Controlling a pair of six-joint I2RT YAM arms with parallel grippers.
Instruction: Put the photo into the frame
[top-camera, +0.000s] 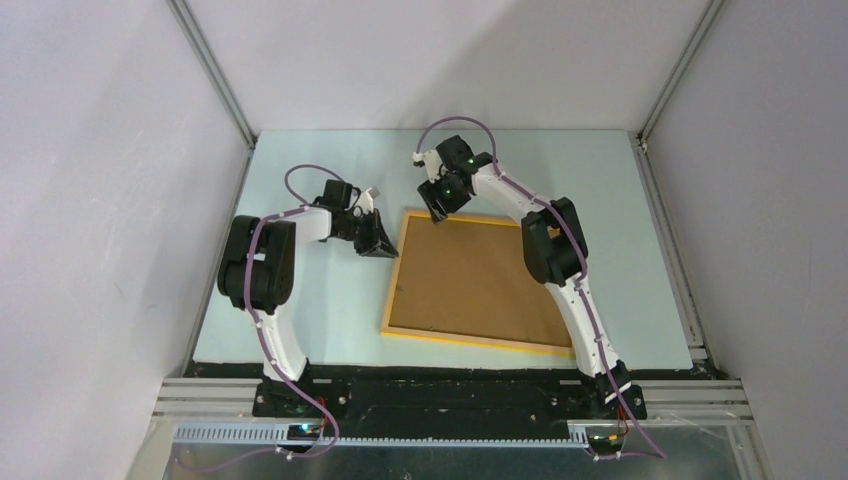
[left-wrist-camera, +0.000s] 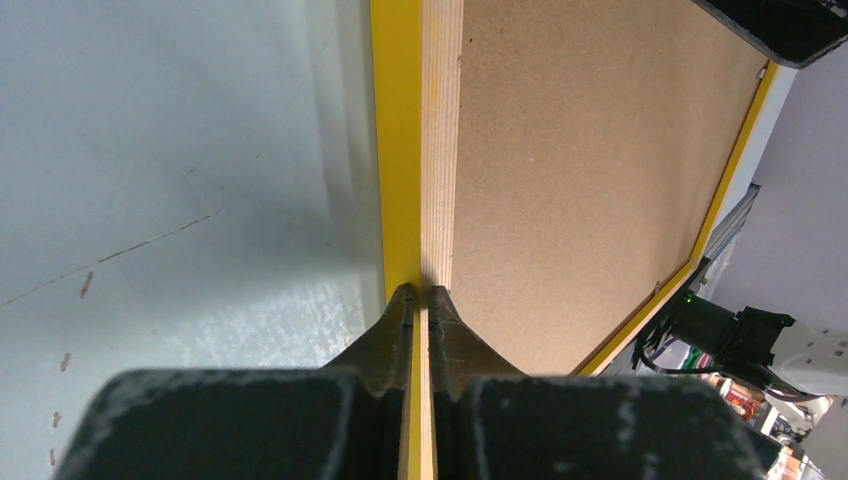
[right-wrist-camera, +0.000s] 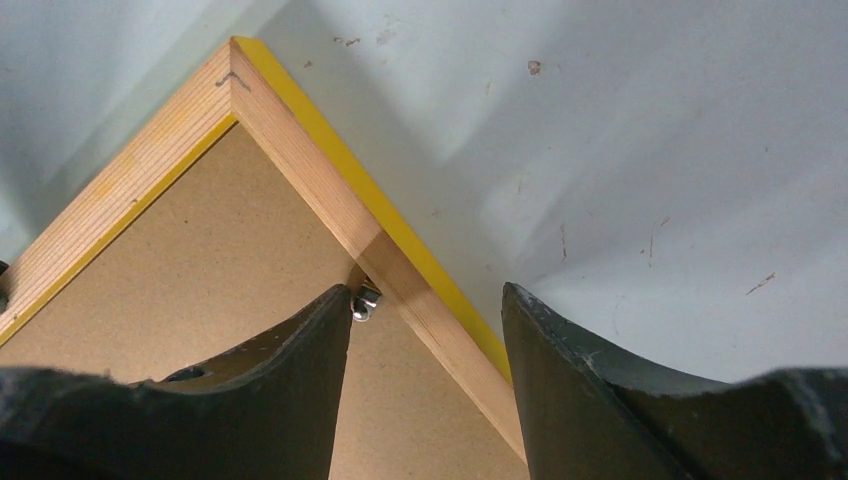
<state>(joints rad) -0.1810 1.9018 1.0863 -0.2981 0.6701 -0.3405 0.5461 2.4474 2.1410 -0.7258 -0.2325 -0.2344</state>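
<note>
The frame (top-camera: 391, 285) lies back-up in the middle of the tabletop (top-camera: 300, 310); photo unseen. The left hand (top-camera: 378, 245) rests shut against its left rail; the right hand (top-camera: 437, 212), open, straddles the far rail's clip (right-wrist-camera: 365, 302). Seemingly opening the back: next, turn that clip.

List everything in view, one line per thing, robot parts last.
frame: one, yellow-orange with a bare wood back, lying back up on the table.
backing board: one, brown, filling the frame.
metal clips: several, silver, on the board along the frame's rails.
table: one, pale blue-green, under everything.
left arm: one, black and white, left of the frame.
right arm: one, black and white, reaching over the frame's right side.
left tool: one, black, shut against the frame's left rail.
right tool: one, black, open, astride the far rail near the far-left corner.
</note>
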